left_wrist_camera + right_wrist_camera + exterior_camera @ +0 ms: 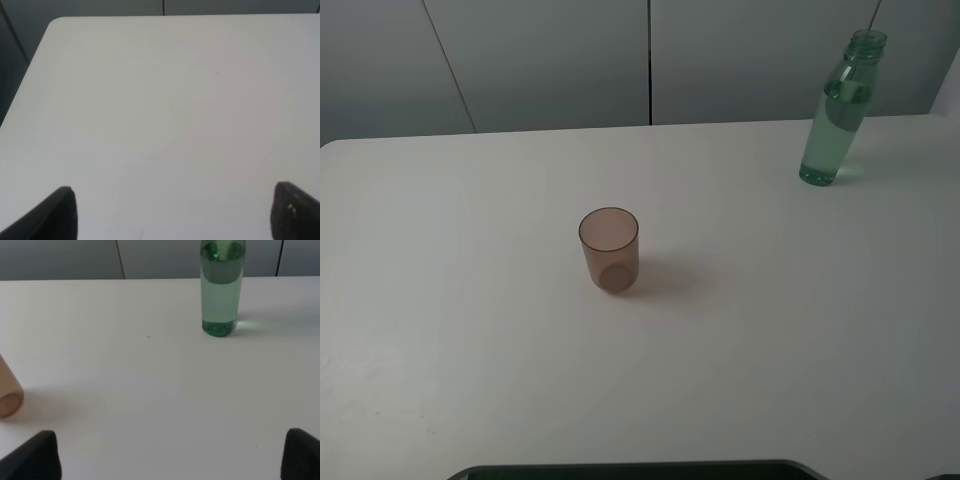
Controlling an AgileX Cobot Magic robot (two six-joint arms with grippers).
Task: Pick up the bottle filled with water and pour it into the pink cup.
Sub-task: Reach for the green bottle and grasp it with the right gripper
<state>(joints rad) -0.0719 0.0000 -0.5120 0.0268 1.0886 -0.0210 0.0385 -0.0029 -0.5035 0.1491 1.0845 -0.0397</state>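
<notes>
- Right gripper [168, 455] first: its two dark fingertips [35, 456] sit closest to the wrist camera. They stand wide apart, with only bare table [150, 405] between them.
- So it holds nothing?
- Nothing. The jaws are spread and empty.
- Where is the bottle [221, 290] from there?
- Ahead of the jaws and well apart from them, standing upright near the table's far edge. The high camera puts it toward the far right corner.
- And its look?
- Tall, slim and clear with a green tint. It has no cap on its narrow ribbed neck, and water fills most of its body.
- What about the pink cup [609, 250]?
- Upright near the middle of the table, well apart from the bottle. It is a small translucent brownish-pink tumbler without a handle, much shorter than the bottle. The right wrist camera catches only part of its side, cut off by the frame.
- And the left gripper [172, 214]?
- Its jaws are spread wide too, gripping nothing, with plain table surface beneath them.
</notes>
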